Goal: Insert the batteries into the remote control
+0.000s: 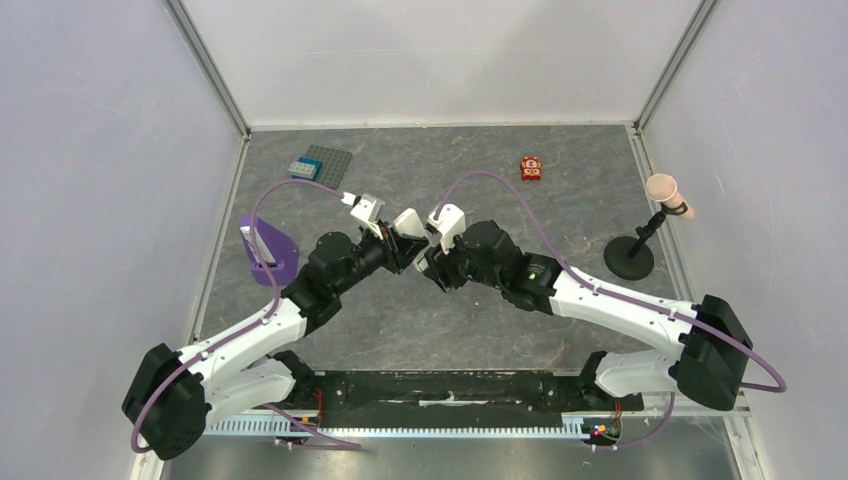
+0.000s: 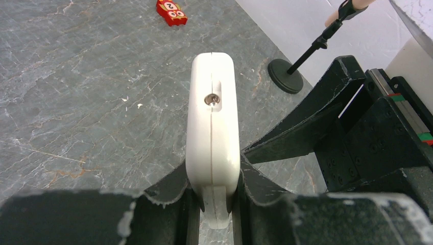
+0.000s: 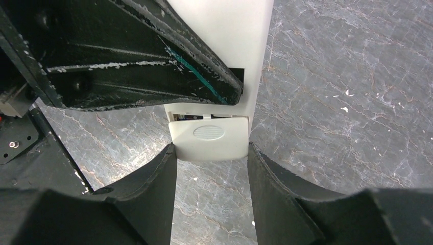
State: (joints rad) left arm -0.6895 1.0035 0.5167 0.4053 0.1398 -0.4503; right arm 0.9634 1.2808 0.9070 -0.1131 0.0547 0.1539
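My left gripper (image 2: 213,179) is shut on the white remote control (image 2: 212,117) and holds it edge-on above the table, seam and a small screw facing the camera. In the right wrist view the remote's plain white back (image 3: 232,30) runs away from me. Its battery cover (image 3: 208,137), with a ribbed oval grip, sits slid slightly out, and a dark slit of the compartment shows above it. My right gripper (image 3: 210,149) is shut on the cover's two sides. The two grippers meet at mid-table (image 1: 425,245). The batteries are not visible.
A red-orange toy block (image 1: 530,168) lies at the back right and shows in the left wrist view (image 2: 171,12). A purple stand with a white piece (image 1: 268,250) is at the left. A grey baseplate with a blue brick (image 1: 322,163) is at the back. A microphone stand (image 1: 630,257) is at the right.
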